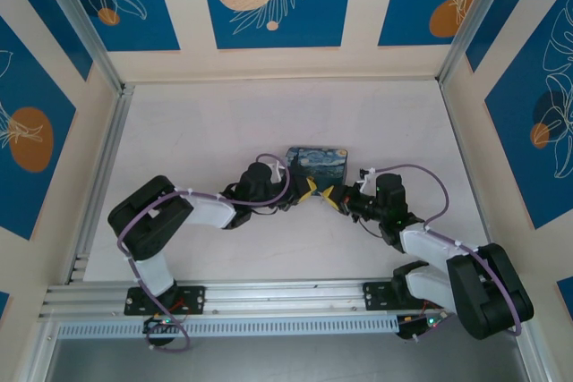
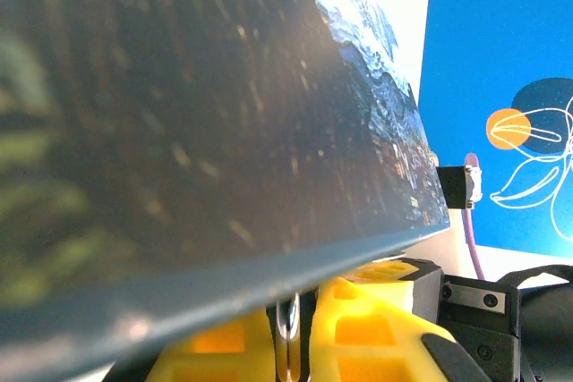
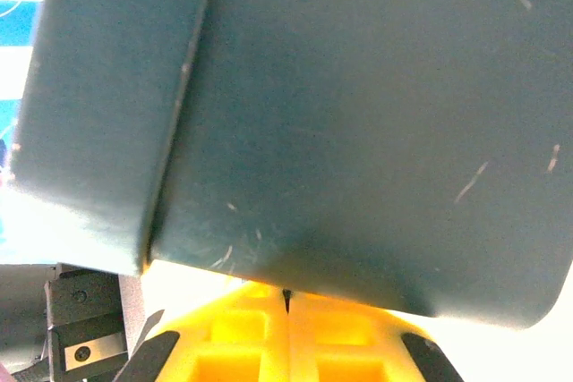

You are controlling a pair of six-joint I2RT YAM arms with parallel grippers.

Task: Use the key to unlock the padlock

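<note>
The left gripper (image 1: 309, 190) and the right gripper (image 1: 335, 196) meet almost tip to tip near the middle of the table (image 1: 224, 131). The painted box (image 1: 318, 160) sits just beside them at 12 o'clock.

The right gripper is clenched on the key (image 3: 286, 300), a thin dark sliver poking from the seam between its yellow fingers toward the box wall. The left gripper is clamped on a small silvery loop, most likely the shackle of the padlock (image 2: 287, 324). The lock's bluish body cannot be made out.

The main risk is a missed insertion. Very little of the key sticks out, so if it meets the keyhole off-line it could tilt or slide back between the pads. A lock pinched only by its loop could swivel away under that push. The box takes up much of both wrist views, so the alignment is hard to check. Either gripper drifting toward 12 o'clock would shove the box, and the yellow fingers could knock together.
</note>
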